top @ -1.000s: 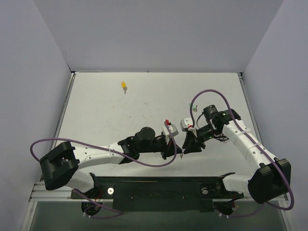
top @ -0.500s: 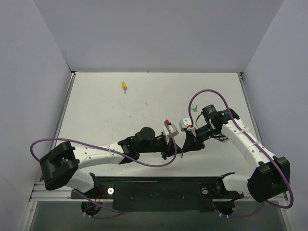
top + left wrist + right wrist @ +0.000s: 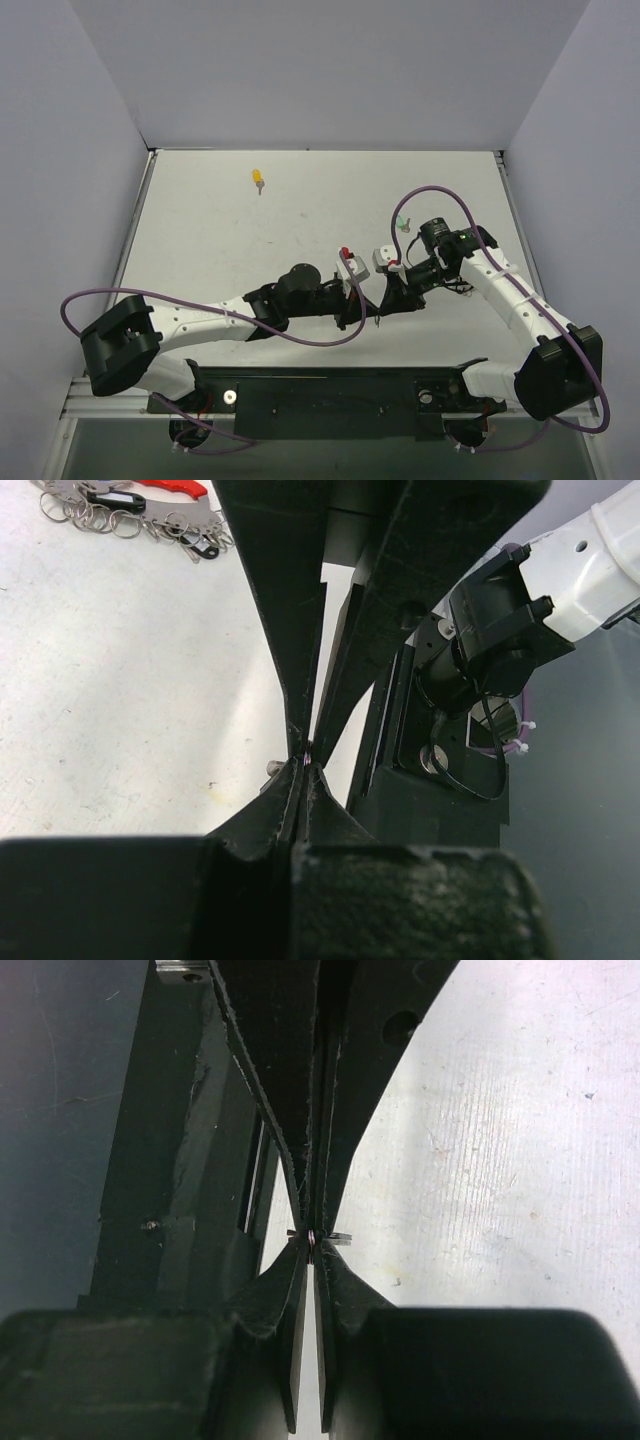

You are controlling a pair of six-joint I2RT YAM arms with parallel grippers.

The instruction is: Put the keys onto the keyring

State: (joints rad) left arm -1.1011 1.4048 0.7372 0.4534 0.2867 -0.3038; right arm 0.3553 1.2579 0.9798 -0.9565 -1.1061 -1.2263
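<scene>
**Two grippers tip to tip, near centre: pinching stage**

Left gripper (image 3: 307, 765) jaws are pressed shut. Right gripper (image 3: 313, 1238) jaws stand narrow, nipping a thin wire loop (image 3: 335, 1237). The keyring (image 3: 120, 518) lies on the table beyond the left tips. Yellow key (image 3: 259, 179) sits far left and green key (image 3: 402, 224) right, both loose. Likely next: spread the loop, fetch a key.

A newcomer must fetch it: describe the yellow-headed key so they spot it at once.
On the white table, look near the far edge, left of centre. The yellow-headed key lies there alone. Its yellow head sets it apart from the green-headed key, which lies beside the purple cable of the right arm.
</scene>
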